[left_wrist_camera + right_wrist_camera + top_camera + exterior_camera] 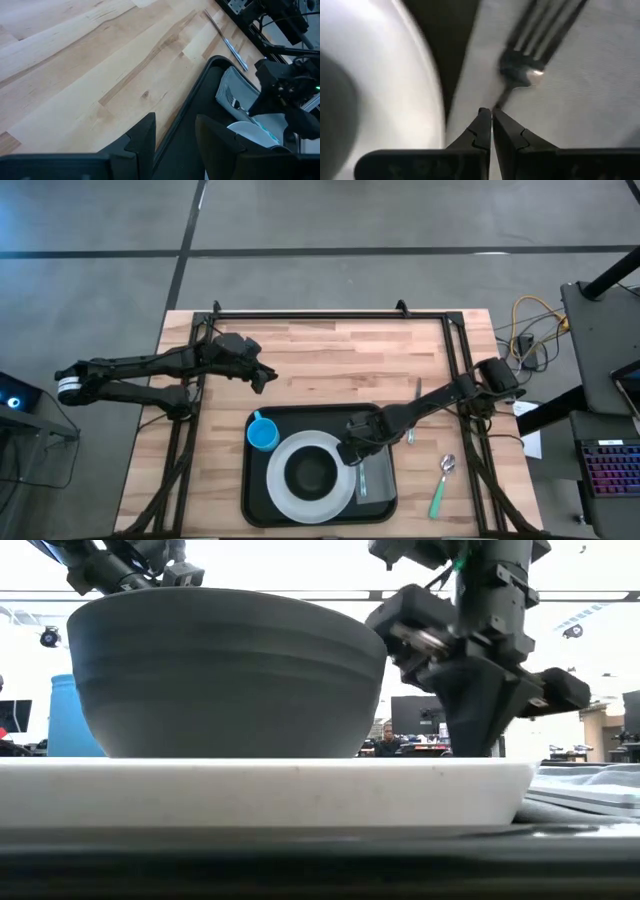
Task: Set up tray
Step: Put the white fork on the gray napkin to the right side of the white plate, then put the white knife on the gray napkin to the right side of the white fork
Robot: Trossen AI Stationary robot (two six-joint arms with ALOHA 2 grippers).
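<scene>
The black tray lies at the table's near middle. It carries a white plate with a dark bowl, a blue cup and a grey napkin. A metal fork is over the napkin, beside the plate. My right gripper is low over the tray between plate and napkin, shut on the fork. My left gripper hovers open over bare wood beyond the tray's far left corner. My right gripper pinches the fork's thin handle just behind its head, between the two fingertips. The fingers come from above, slanting down and lying roughly along the handle. The tines point away over the napkin; whether they rest on it I cannot tell.
A knife lies on the wood beyond the tray's right far corner. A spoon with a green handle lies to the tray's right. A black metal frame runs along the far and side edges. Bare wood stretches beyond the tray.
</scene>
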